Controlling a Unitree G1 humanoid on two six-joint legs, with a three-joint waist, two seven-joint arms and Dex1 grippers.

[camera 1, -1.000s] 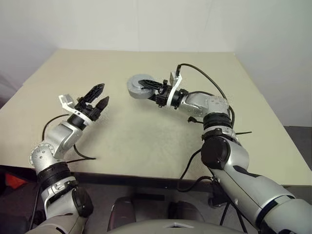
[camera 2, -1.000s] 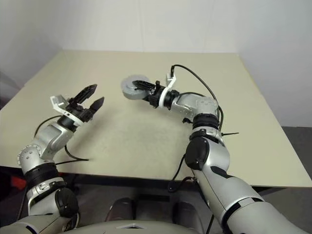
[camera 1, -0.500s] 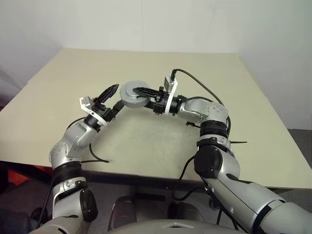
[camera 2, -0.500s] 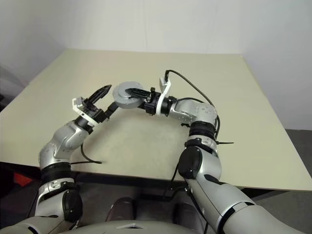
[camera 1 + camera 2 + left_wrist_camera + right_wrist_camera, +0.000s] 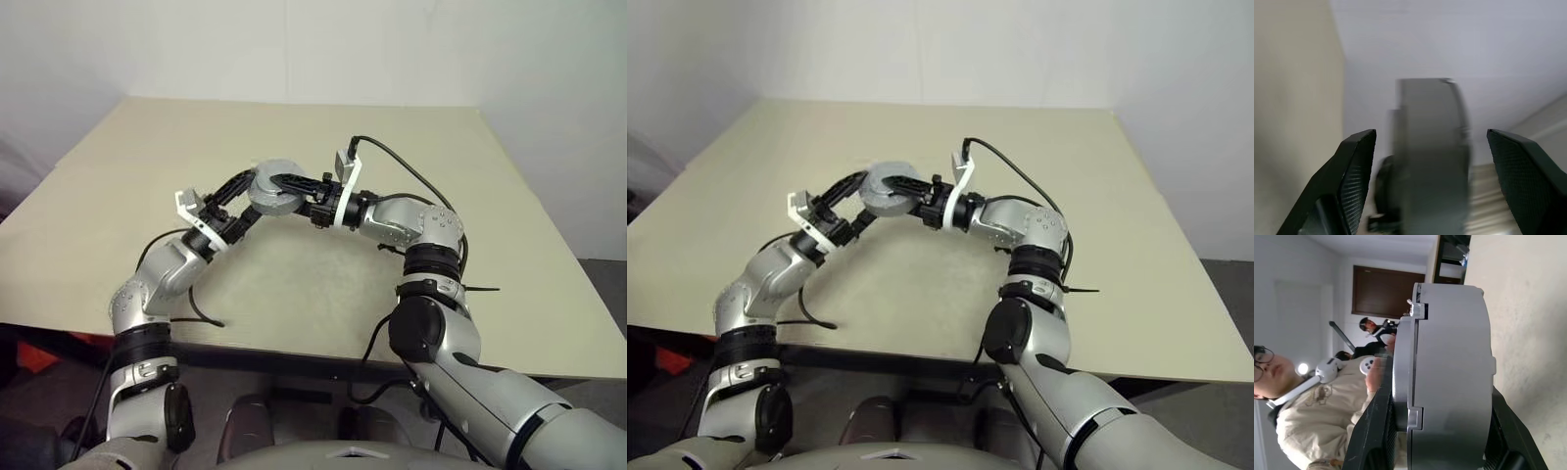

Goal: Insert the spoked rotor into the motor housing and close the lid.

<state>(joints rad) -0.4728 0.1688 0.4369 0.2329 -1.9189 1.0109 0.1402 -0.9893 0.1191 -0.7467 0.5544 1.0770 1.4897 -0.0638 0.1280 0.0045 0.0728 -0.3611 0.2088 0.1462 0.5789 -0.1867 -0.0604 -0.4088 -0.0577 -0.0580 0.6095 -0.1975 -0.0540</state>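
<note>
Clamping the motor housing [image 5: 275, 185] above the table [image 5: 411, 147], the right gripper [image 5: 294, 186] holds it between the open left gripper's [image 5: 238, 199] fingers, which have closed in since earlier.

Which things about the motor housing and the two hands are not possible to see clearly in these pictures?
- Inside of the motor housing: every view shows its outer wall or face, so rotor and windings stay unseen.
- Left wrist view: housing blurred.
- Head views: right hand fingers partly hidden behind the housing; contact with left hand is too small to judge.

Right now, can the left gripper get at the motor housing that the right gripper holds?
Probably yes: the left gripper is open, its fingers flank the motor housing, nothing between.
</note>
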